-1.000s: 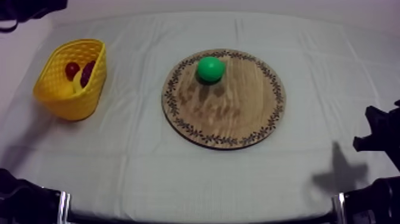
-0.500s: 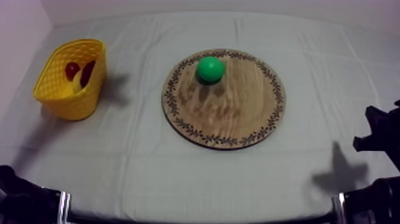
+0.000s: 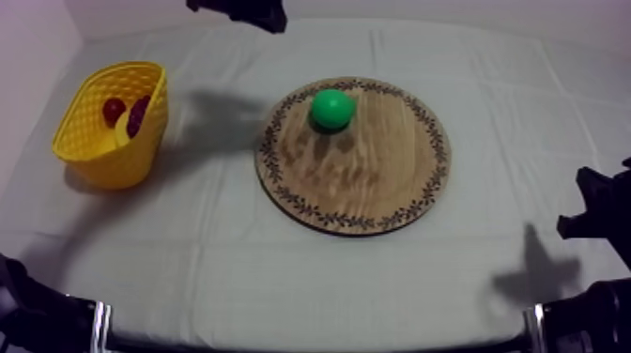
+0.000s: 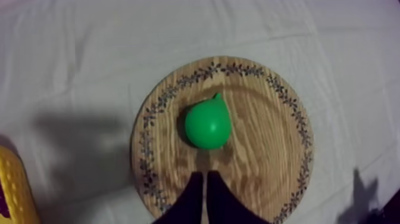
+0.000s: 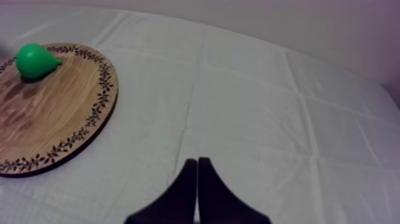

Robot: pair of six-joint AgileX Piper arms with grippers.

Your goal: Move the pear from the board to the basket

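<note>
Across the cloth-covered tabletop (image 3: 282, 272), the scene is shifting: the left arm (image 3: 246, 11), absent from the overhead view half a second ago, is now swinging in at the far upper left, and it is throwing a broad shadow (image 3: 221, 111) over the cloth between the yellow basket (image 3: 94, 160) and the wooden board (image 3: 376, 188). The board itself is lying where it was at the middle of the tabletop, and the basket is standing unmoved at the left side, well apart from it. The right arm (image 3: 601, 216) is idling low at its own edge, unchanged. The pear (image 3: 332, 109) is sitting untouched on the far part of the board, inside the patterned rim. The left pincer (image 4: 206, 174) is hanging above the board's rim with its two fingers pressed together in a narrow wedge, aimed toward the pear but apart from it; the right pincer (image 5: 197, 159) is likewise closed on nothing, over bare cloth beside the board. A small red fruit (image 3: 114, 110) is already lying in the basket. By the look of it, the approach is only beginning: the left fingers will need to part before any grasp, and the pick-up and transfer are not yet done.
</note>
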